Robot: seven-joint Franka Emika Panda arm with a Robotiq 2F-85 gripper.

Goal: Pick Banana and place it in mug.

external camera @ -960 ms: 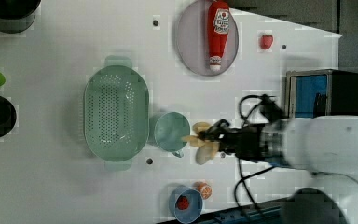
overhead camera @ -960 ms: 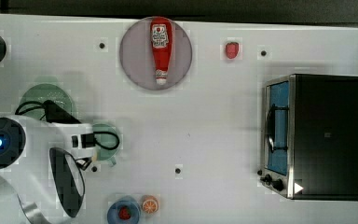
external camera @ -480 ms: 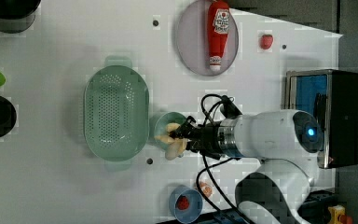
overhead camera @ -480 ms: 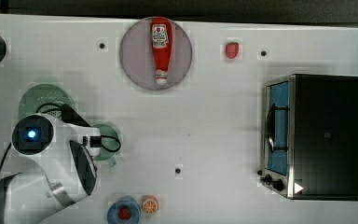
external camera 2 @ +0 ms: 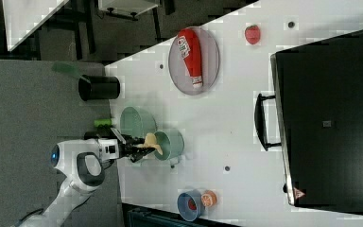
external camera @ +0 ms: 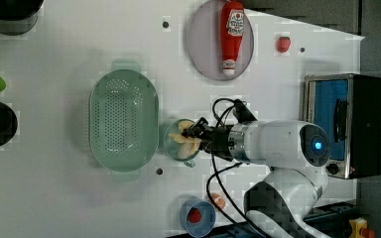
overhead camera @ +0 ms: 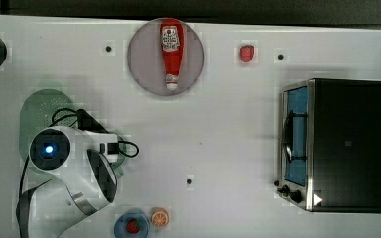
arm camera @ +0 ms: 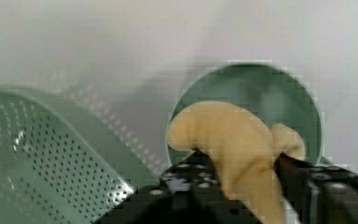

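The yellow banana (external camera: 185,142) hangs over the opening of the pale mint-green mug (external camera: 170,144), its curved end reaching above the rim. My gripper (external camera: 197,138) is shut on the banana (arm camera: 237,144), one black finger on each side. In the wrist view the mug (arm camera: 270,93) lies just behind the banana, its inside bare. In the right view the banana (external camera 2: 151,141) sits at the mug's (external camera 2: 172,144) edge on the side of my gripper (external camera 2: 140,149). In the top view my arm (overhead camera: 69,158) covers the mug.
The large green colander (external camera: 124,121) stands right beside the mug on the left view's left. A blue dish (external camera: 197,219) and an orange slice (external camera: 220,201) sit near my arm's base. A ketchup bottle (external camera: 232,29) lies on a grey plate (external camera: 203,44); a toaster oven (external camera: 345,124) stands on the left view's right.
My arm has carried the banana toward the left view's left, from beside the mug's handle side to over its opening. Nothing else has moved.
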